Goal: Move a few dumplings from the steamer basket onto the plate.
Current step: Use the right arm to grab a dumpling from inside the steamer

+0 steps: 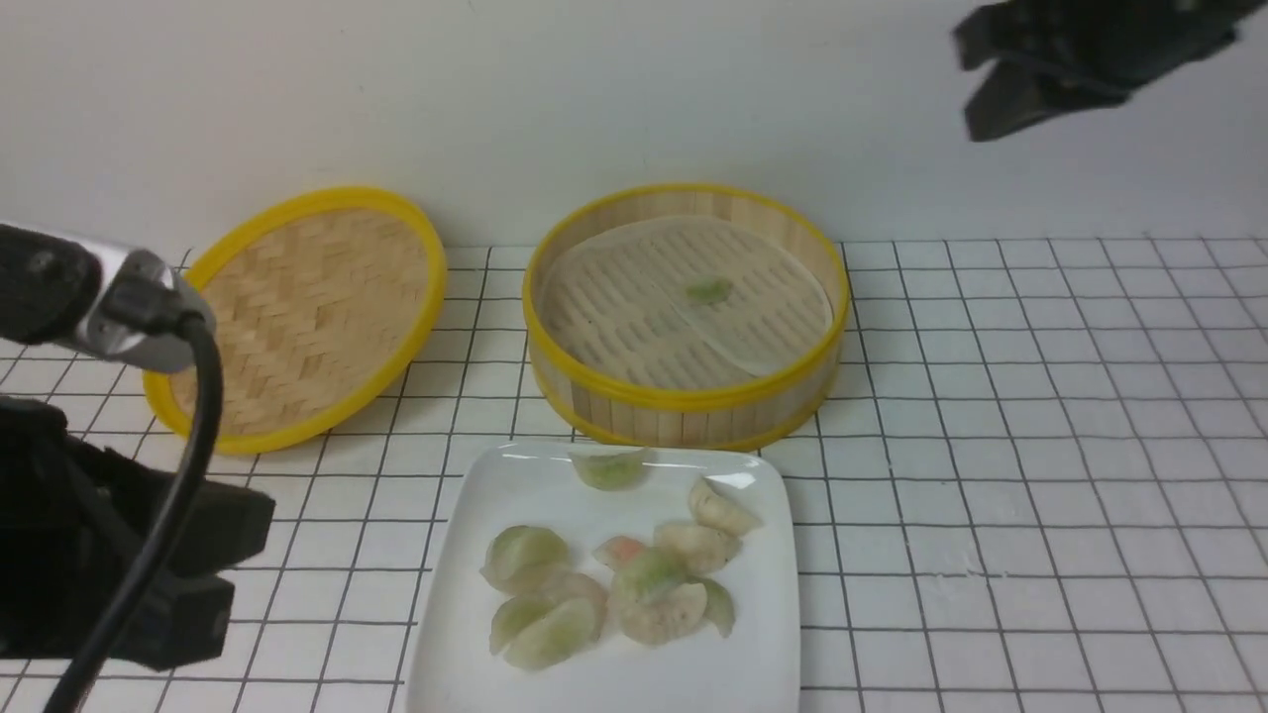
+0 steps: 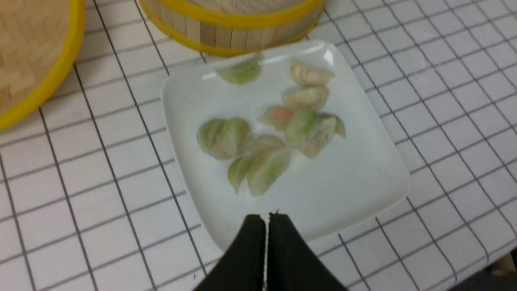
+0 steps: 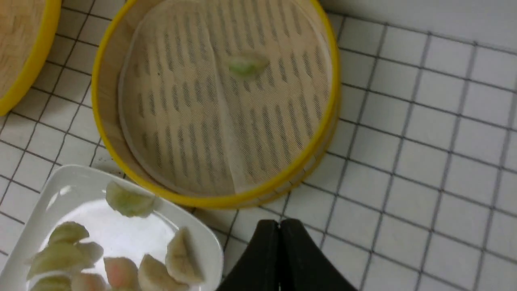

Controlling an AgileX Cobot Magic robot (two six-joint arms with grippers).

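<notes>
Though both pairs of jaws are pressed together, the steamer basket's lone dumpling, near the middle, lies nearer my right gripper.

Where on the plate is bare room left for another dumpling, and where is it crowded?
Free: the strip of the plate nearest the robot, and its left side between rim and dumplings. Crowded: the middle towards the right, where dumplings touch or overlap.

One dumpling in steamer basket, hand closed
</notes>
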